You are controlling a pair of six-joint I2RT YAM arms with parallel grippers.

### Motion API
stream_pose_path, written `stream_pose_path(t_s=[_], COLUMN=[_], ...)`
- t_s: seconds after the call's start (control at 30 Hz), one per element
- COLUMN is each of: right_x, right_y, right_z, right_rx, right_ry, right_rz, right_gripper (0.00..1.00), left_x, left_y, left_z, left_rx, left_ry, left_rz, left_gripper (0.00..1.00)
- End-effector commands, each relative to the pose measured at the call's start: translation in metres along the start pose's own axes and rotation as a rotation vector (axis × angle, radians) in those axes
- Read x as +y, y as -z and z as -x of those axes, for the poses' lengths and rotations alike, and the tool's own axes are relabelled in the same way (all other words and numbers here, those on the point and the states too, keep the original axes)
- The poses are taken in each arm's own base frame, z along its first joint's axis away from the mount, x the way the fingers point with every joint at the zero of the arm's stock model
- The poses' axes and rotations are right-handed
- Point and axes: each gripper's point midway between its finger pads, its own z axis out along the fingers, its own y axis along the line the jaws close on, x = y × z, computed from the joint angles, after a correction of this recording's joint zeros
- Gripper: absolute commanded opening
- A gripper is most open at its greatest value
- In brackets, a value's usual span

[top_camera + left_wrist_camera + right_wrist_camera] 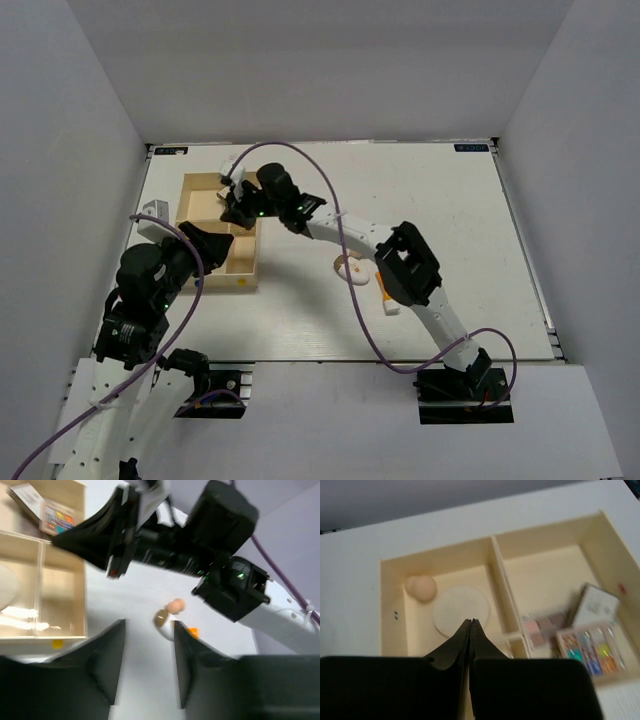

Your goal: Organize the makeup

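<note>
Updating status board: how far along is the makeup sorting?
Done: compact, sponge, palette sit in the tray. In hand: nothing; right hand shut and empty above it, left hand open. Left: orange tube and a peach piece on the table.

White worktop [450, 220] with wooden tray [225, 284] at left rear, small beige item [346, 266] and orange tube [385, 298] near centre.
</note>
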Motion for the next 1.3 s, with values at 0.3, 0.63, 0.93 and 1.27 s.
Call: stream_pose_path(t_s=[0.3, 0.63, 0.93, 1.27], right_x=[-0.105, -0.043, -0.005, 0.006], right_y=[0.264, 0.401, 0.450, 0.462], right_z=[-0.019, -0.087, -0.115, -0.128], right_rx=[0.232, 0.263, 0.228, 0.174], right_ry=[-0.211, -0.379, -0.454, -0.529], right_rz=[-0.485, -0.656, -0.745, -0.766], right_gripper=[0.25, 0.44, 0.61, 0.61], left_x=[-0.023, -0.059, -0.092, -0.099], left_y=[-0.093, -0.165, -0.198, -0.246], left_z=[-0.097, -0.179, -0.253, -0.275], left_rx=[0.551, 0.870, 1.063, 1.037], left_ry=[0.180, 0.121, -0.101, -0.282], left_rz=[-0.155, -0.181, -0.184, -0.105], left_gripper=[0.03, 0.44, 0.61, 0.61])
